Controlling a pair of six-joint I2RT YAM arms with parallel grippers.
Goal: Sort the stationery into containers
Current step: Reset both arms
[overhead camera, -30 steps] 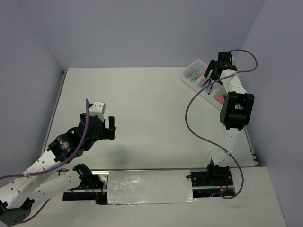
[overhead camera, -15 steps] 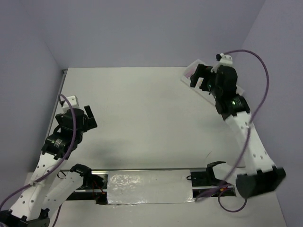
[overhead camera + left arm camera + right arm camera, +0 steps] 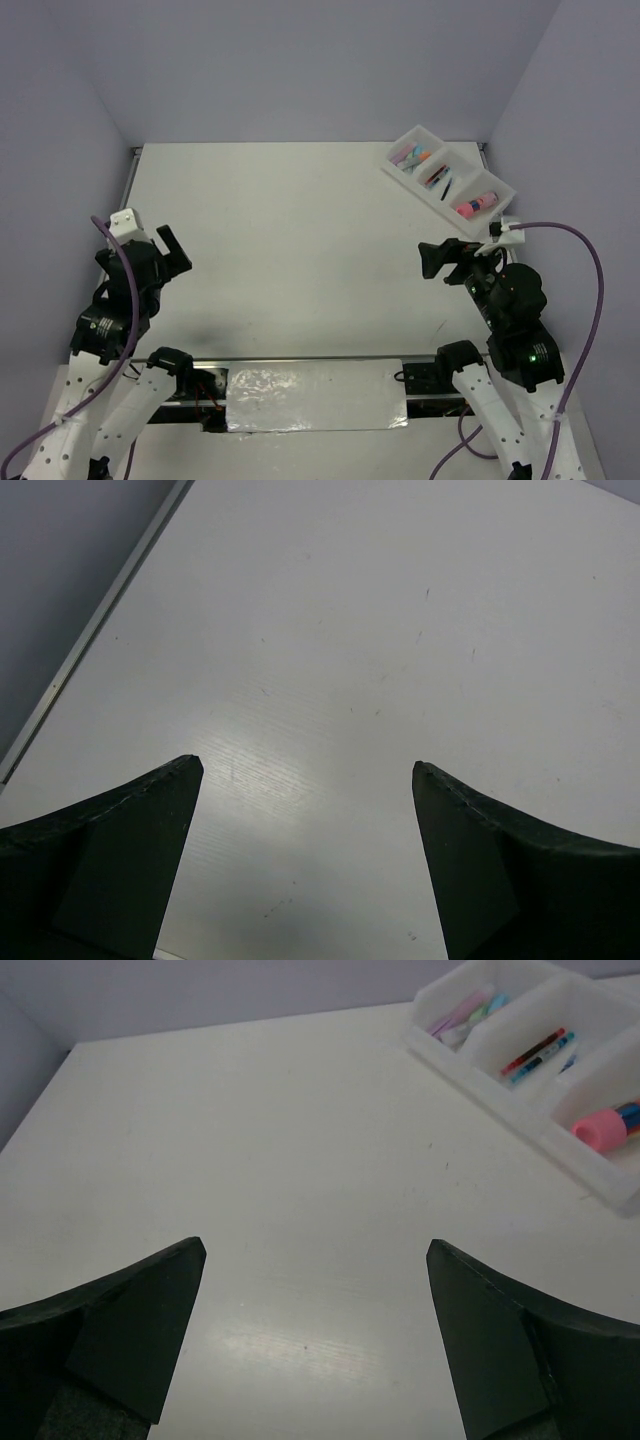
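Observation:
The white three-compartment tray [image 3: 421,198] stands at the table's far right corner. Its far compartment holds pastel highlighters [image 3: 412,155], the middle one thin red and blue pens [image 3: 437,178], the near one the pink-and-orange marker [image 3: 476,205]. In the right wrist view the tray [image 3: 500,1100] is at the upper right, with the highlighters [image 3: 462,1010], pens [image 3: 535,1052] and marker [image 3: 605,1128] inside. My right gripper [image 3: 440,258] [image 3: 316,1244] is open and empty, well short of the tray. My left gripper [image 3: 165,252] [image 3: 306,764] is open and empty over bare table at the left.
The table's left edge strip [image 3: 90,640] runs beside my left gripper. Purple walls close in the back and both sides. A silver-taped rail [image 3: 315,395] lies along the near edge between the arm bases.
My right gripper has drawn back from over the tray to the near right, leaving it uncovered. My left gripper has moved left.

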